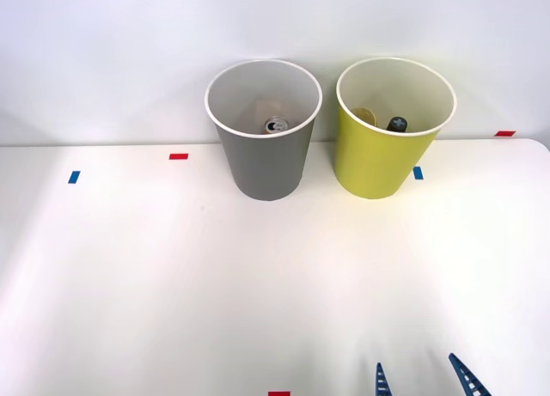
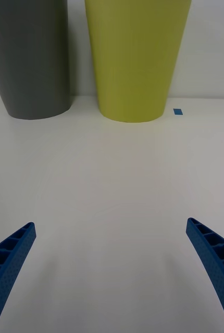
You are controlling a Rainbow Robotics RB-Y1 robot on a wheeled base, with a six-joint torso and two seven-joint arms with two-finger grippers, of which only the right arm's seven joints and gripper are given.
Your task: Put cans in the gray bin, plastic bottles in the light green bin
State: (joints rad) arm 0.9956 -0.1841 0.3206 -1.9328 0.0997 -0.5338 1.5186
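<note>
The can (image 1: 276, 125) lay inside the gray bin (image 1: 263, 168); right of that bin, the green bin (image 1: 378, 166) held a dark-capped bottle (image 1: 396, 124). The gripper (image 1: 423, 377) hung wide and empty, well before the bins. Both items looked light, smooth, rigid, best gripped mid-body.

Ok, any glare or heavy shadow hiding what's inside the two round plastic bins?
Front view: even light, no glare; the silver-topped can in the gray bin and the black bottle cap in the lime bin read clearly. Right wrist view: soft shadows under the open right gripper.
</note>
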